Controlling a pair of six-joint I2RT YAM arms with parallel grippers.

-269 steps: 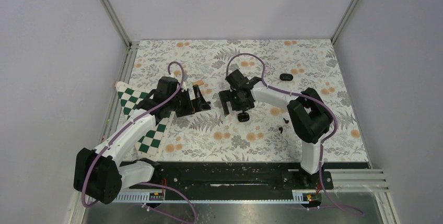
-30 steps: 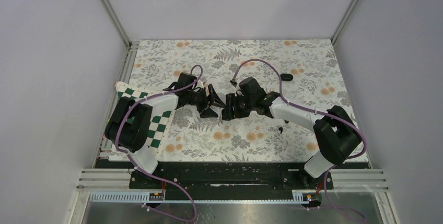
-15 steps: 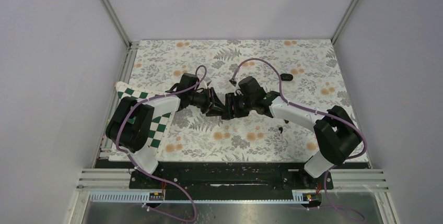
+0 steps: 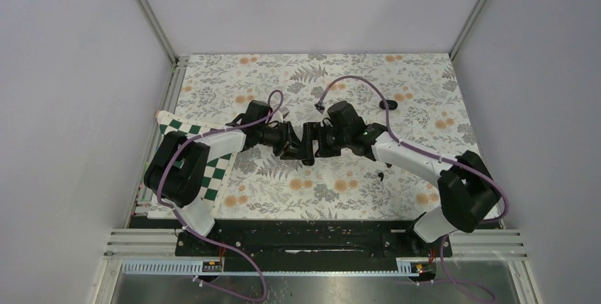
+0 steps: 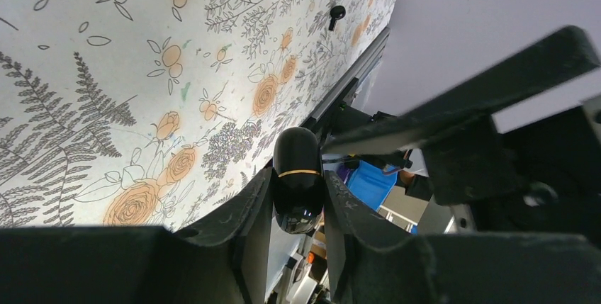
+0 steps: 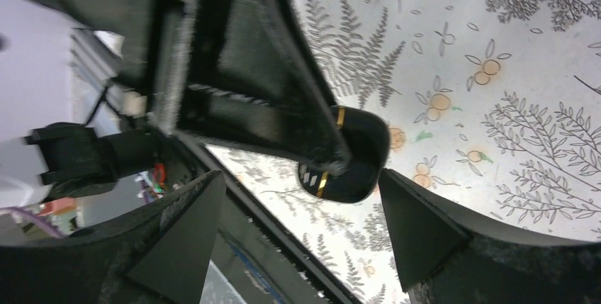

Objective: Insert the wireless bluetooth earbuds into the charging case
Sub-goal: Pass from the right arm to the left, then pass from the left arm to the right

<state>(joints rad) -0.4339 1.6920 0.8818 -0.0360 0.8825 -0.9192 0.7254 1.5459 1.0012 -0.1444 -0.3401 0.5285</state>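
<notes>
The charging case (image 5: 298, 176), glossy black with a thin gold seam, hangs above the floral mat, pinched between the fingers of my left gripper (image 5: 298, 175), which is shut on it. Seen from the right wrist, the case (image 6: 351, 159) sits between the spread fingers of my right gripper (image 6: 299, 176), which is open and clear of it on both sides. From above, both grippers meet at mid-table, left (image 4: 296, 149) and right (image 4: 312, 141). Two tiny black earbuds (image 5: 337, 12) lie on the mat off to the right; one earbud (image 4: 382, 174) shows from above.
A green-and-white checkered board (image 4: 177, 137) lies at the left under the left arm. A small black oval object (image 4: 387, 105) rests at the back right by the right arm's purple cable. The black base rail (image 4: 305, 237) runs along the near edge.
</notes>
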